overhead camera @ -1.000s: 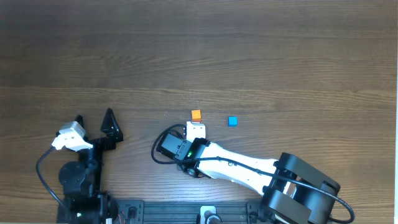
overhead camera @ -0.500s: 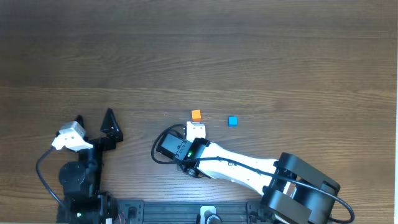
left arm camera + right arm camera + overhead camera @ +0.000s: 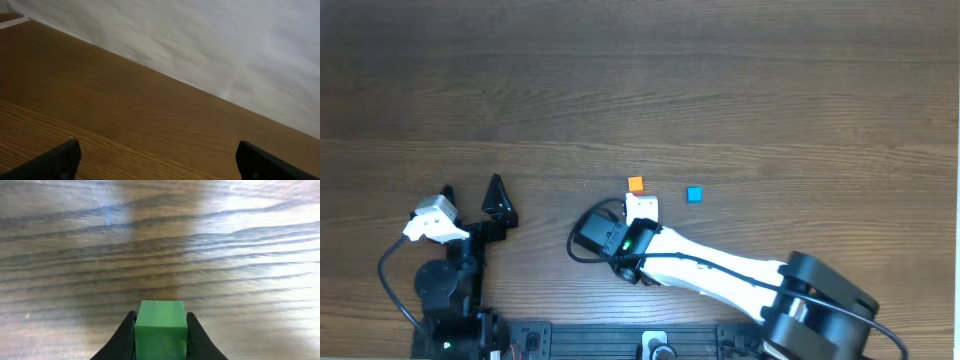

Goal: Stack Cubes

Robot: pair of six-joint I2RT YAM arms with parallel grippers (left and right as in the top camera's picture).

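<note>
Wood bench (image 3: 720,80), top view. Right arm (image 3: 720,272) based at 5 o'clock, laid out toward centre; left arm (image 3: 450,280) folded at 7 o'clock. Left claw (image 3: 472,197) spread wide, holding nothing. Right claw (image 3: 160,337) closed to cube width, gripping green cube (image 3: 161,317) by two opposite sides; cannot tell whether clear of the bench surface. Orange cube (image 3: 636,184) just at 12 o'clock of right claw, alone on the bench. Blue cube (image 3: 694,195) near, at 3 o'clock of orange, not touching.

Progress, as judged: no stack yet. Done: first pick. Left: set green on a base cube, then add the third.

Count: cubes 3 (green 1, orange 1, blue 1); arms 2; claws 2.
</note>
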